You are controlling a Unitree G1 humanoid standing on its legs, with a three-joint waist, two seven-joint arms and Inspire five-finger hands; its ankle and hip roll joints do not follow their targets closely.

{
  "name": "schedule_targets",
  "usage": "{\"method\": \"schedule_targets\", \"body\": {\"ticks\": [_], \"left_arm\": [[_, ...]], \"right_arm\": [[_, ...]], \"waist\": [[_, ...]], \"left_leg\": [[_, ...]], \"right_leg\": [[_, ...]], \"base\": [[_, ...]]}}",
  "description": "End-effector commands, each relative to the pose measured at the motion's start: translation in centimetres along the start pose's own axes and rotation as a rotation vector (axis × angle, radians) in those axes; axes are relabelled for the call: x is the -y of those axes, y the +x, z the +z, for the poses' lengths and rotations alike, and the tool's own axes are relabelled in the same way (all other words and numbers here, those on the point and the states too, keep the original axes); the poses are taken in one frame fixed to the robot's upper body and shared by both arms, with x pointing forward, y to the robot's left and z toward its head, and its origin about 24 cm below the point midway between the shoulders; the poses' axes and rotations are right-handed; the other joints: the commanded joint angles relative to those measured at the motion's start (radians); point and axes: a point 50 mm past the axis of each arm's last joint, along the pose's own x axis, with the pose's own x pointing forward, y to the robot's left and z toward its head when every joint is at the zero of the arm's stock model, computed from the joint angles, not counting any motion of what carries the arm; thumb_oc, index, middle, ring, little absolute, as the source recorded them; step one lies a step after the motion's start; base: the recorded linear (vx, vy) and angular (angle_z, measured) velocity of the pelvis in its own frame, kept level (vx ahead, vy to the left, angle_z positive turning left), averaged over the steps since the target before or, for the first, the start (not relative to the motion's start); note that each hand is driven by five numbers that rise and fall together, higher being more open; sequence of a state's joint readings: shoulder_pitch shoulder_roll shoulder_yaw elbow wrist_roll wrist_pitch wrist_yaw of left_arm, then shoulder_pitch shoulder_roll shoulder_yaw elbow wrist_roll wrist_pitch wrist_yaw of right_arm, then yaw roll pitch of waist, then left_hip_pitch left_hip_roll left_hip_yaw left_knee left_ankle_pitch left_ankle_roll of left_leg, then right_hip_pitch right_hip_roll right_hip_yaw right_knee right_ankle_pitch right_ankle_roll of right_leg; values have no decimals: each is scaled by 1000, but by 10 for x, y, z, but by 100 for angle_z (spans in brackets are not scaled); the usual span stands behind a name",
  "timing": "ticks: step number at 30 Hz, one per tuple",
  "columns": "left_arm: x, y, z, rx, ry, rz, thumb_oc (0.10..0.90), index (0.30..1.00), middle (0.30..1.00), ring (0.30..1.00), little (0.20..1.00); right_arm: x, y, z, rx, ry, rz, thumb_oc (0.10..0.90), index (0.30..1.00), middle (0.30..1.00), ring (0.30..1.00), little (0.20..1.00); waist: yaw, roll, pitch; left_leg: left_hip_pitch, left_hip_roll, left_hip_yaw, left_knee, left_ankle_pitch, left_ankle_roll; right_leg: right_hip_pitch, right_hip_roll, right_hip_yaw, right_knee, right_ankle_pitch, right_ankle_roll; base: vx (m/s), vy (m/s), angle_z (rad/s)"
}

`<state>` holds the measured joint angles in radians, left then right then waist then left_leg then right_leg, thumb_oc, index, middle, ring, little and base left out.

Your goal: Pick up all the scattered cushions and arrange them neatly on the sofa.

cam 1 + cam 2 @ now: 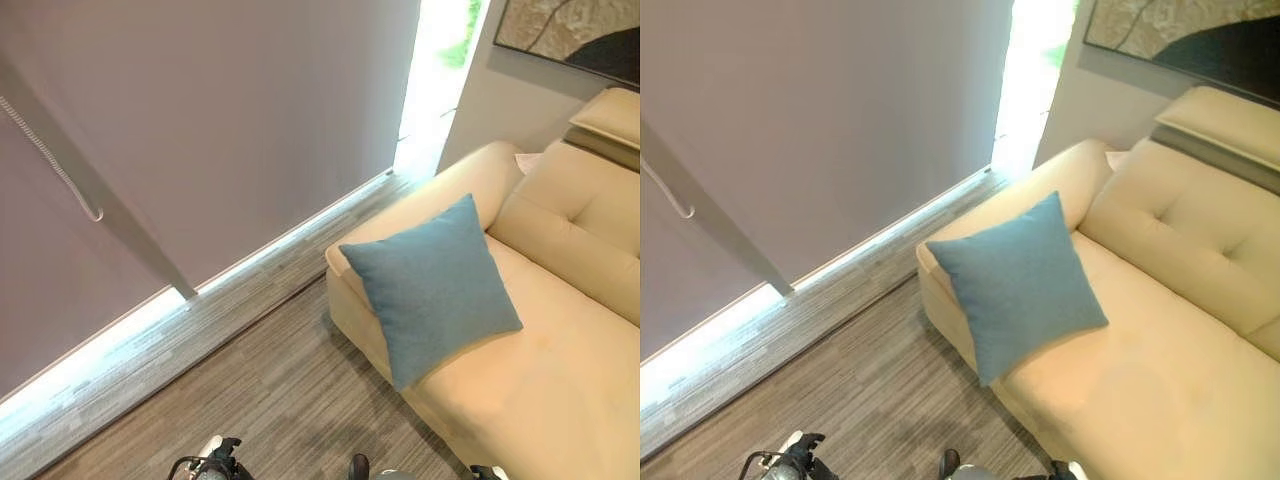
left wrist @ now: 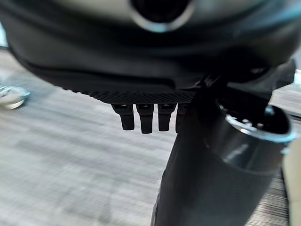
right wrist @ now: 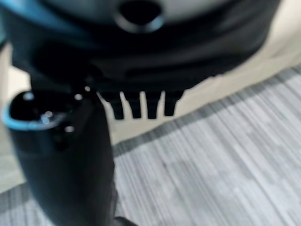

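Daylight edges a grey blind (image 1: 200,130) above striped grey floor (image 1: 260,400).

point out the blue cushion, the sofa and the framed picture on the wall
blue cushion (image 1: 435,285): left eye view, middle of its face
sofa (image 1: 560,370): left eye view, bare seat beside the cushion
framed picture (image 1: 575,30): left eye view, its lower part at the upper right

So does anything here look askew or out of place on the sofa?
Yes: the square blue fabric cushion sits turned on its corner like a diamond at the end of the cream leather sofa, its lower corner hanging over the seat's front edge above the grey striped floor. Both hands hang with straight fingers, holding nothing.
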<state>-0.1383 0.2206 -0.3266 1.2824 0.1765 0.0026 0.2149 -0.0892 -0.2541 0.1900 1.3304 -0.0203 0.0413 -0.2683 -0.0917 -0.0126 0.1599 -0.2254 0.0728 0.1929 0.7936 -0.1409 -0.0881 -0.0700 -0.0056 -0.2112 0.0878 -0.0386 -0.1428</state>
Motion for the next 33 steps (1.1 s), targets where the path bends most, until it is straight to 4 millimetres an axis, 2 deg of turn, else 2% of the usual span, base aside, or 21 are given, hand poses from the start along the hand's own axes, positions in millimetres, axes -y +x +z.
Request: {"method": "schedule_targets", "body": {"ticks": [1,2,3,4,6,9,12,17,18,19,20,21,22,23,24,25,27,28,30,31,33], "left_arm": [[7,-1,-1,-14,5,9,800,900,900,900,900],[7,-1,-1,-14,5,9,800,900,900,900,900],[10,-2,-1,-18,-10,2,800,900,900,900,900],[10,-2,-1,-18,-10,2,800,900,900,900,900],[7,-1,3,-16,-31,4,800,900,900,900,900],[5,0,2,-24,-6,5,800,900,900,900,900],[5,0,6,-9,2,7,800,900,900,900,900],[-8,4,34,78,-10,57,800,900,900,900,900],[-31,6,20,64,-107,130,800,900,900,900,900],[-31,6,21,65,-107,130,800,900,900,900,900],[-23,5,33,94,-71,142,800,900,900,900,900],[-23,4,42,127,-56,189,800,900,900,900,900],[-26,3,43,141,-66,211,800,900,900,900,900],[-33,3,46,162,-84,242,800,900,900,900,900],[-49,0,60,251,-145,300,800,900,900,900,900],[-61,-3,69,313,-159,330,800,900,900,900,900],[-80,-14,93,467,-179,386,800,900,900,900,900],[-80,-14,93,467,-178,387,800,900,900,900,900],[-99,-32,119,636,-180,443,800,900,900,900,900],[-99,-32,119,636,-180,443,800,900,900,900,900],[-104,-39,130,692,-209,460,800,900,900,900,900]], "right_arm": [[31,4,-15,-41,-18,-110,800,900,900,900,900],[31,4,-15,-41,-18,-110,800,900,900,900,900],[33,5,-10,-21,-37,-119,800,900,900,900,900],[33,5,-10,-21,-37,-119,800,900,900,900,900],[39,6,-5,-4,-44,-138,800,900,900,900,900],[38,5,-13,-33,11,-132,800,900,900,900,900],[39,5,-16,-55,61,-136,800,900,900,900,900],[37,5,-17,-88,209,-131,800,900,900,900,900],[46,6,-15,-103,457,-192,800,900,900,900,900],[47,6,-15,-103,457,-193,800,900,900,900,900],[46,7,-4,-78,534,-182,800,900,900,900,900],[41,6,6,-38,696,-202,800,900,900,900,900],[40,5,12,-14,748,-203,800,900,900,900,900],[40,5,17,2,803,-212,800,900,900,900,900],[47,4,32,70,890,-228,800,900,900,900,900],[53,3,36,96,903,-244,800,900,900,900,900],[63,4,39,99,1035,-270,800,900,900,900,900],[63,4,39,99,1036,-269,800,900,900,900,900],[75,2,60,179,1091,-274,800,900,900,900,900],[75,1,60,179,1091,-274,800,900,900,900,900],[81,-2,83,253,1119,-260,800,900,900,900,900]], "waist": [[29,3,79],[29,0,77],[55,31,81],[55,31,81],[60,60,83],[50,88,55],[42,87,38],[30,78,4],[30,77,7],[33,80,4],[34,75,12],[31,76,29],[32,79,35],[35,79,41],[40,74,43],[39,68,48],[41,58,43],[41,58,40],[55,54,25],[55,54,24],[63,53,9]], "left_leg": [[-67,-23,-76,-369,69,74],[-63,-26,-74,-379,75,75],[-58,-35,-217,-599,176,48],[-58,-35,-217,-599,176,48],[-71,-6,-332,-738,234,34],[-21,31,-309,-823,273,23],[-5,15,-291,-812,271,29],[31,-33,-238,-791,214,68],[63,-54,-218,-793,183,89],[59,-52,-216,-792,184,88],[67,-55,-204,-794,176,97],[88,-49,-191,-804,161,107],[104,-45,-186,-811,153,109],[120,-43,-175,-817,144,106],[130,-42,-157,-816,128,98],[135,-45,-150,-809,118,93],[123,-59,-155,-789,105,90],[119,-58,-155,-789,108,91],[119,-68,-161,-804,104,85],[115,-67,-161,-805,108,85],[121,-66,-171,-825,112,77]], "right_leg": [[65,-12,88,18,-105,145],[63,-15,89,17,-104,146],[94,9,153,17,-122,159],[94,9,152,17,-122,159],[114,9,234,23,-142,173],[143,-2,285,14,-157,192],[146,-35,294,15,-150,207],[112,-88,337,89,-129,252],[44,-120,327,233,-69,274],[39,-118,330,233,-66,274],[14,-135,302,278,-32,285],[-41,-169,237,372,4,273],[-60,-183,207,392,-5,261],[-70,-198,162,365,-23,258],[-65,-210,88,232,-48,258],[-54,-197,61,147,-58,258],[-13,-189,74,45,-43,283],[-15,-188,74,39,-36,283],[-3,-169,97,3,-34,282],[-5,-169,97,0,-29,282],[12,-161,87,-37,-24,278]], "base": [[352,131,-107],[528,232,-110],[279,131,-91],[388,192,-113],[408,237,-106],[409,286,-99],[266,251,-63],[266,296,-40],[163,219,-44],[191,258,-63],[84,137,-47],[123,180,-40],[139,174,-13],[165,47,-7],[194,-27,-19],[185,-93,-34],[94,-57,-25],[76,-45,13],[106,-79,46],[113,-99,32],[105,-102,-5]]}}
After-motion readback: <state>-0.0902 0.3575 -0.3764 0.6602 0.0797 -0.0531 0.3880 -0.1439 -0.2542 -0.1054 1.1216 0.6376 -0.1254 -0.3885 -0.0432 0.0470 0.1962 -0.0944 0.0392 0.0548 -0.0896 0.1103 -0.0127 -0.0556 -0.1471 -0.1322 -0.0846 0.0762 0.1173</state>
